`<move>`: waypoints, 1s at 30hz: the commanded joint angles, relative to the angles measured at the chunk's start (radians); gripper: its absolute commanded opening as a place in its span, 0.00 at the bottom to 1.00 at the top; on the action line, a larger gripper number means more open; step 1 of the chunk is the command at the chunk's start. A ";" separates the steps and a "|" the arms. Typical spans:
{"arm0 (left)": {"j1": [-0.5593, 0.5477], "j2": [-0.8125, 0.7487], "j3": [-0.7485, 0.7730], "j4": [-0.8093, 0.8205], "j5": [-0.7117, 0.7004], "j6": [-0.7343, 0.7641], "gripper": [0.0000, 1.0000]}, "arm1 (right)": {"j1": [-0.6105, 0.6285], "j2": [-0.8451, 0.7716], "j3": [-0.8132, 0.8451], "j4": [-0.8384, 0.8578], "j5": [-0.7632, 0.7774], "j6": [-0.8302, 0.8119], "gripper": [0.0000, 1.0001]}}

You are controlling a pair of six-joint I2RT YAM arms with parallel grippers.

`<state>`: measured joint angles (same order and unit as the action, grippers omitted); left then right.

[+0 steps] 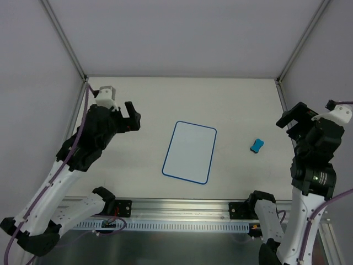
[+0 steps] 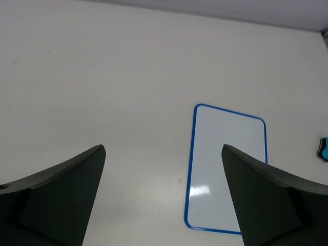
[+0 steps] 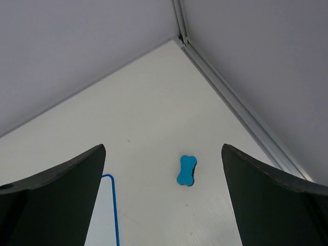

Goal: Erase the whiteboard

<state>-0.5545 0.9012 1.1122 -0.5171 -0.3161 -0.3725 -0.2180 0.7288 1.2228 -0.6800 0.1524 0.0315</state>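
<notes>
The whiteboard [image 1: 190,152] lies flat mid-table, a white rectangle with a thin blue border and a clean surface; it also shows in the left wrist view [image 2: 228,169], and its corner shows in the right wrist view [image 3: 105,215]. A small blue bone-shaped eraser [image 1: 256,146] rests on the table to its right, seen too in the right wrist view [image 3: 187,170]. My left gripper [image 1: 132,116] hovers raised left of the board, open and holding nothing. Over the right edge of the table, beyond the eraser, my right gripper [image 1: 291,117] stands open and empty.
Grey enclosure walls with metal corner posts [image 1: 66,41] surround the white table. A metal rail [image 1: 176,208] runs along the near edge between the arm bases. A side rail [image 3: 241,110] borders the table's right side.
</notes>
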 commanded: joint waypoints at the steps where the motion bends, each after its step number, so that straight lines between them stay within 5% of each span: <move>1: 0.011 -0.143 0.060 -0.023 -0.126 0.112 0.99 | 0.009 -0.075 0.076 -0.021 -0.013 -0.093 0.99; 16: 0.013 -0.513 0.136 -0.034 -0.213 0.259 0.99 | 0.314 -0.371 0.101 0.033 0.164 -0.312 0.99; 30: 0.011 -0.553 0.103 -0.043 -0.221 0.253 0.99 | 0.356 -0.425 0.067 0.046 0.180 -0.344 0.99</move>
<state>-0.5545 0.3508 1.2221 -0.5682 -0.5175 -0.1375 0.1287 0.2981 1.2949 -0.6796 0.3176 -0.2844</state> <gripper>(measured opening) 0.987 0.991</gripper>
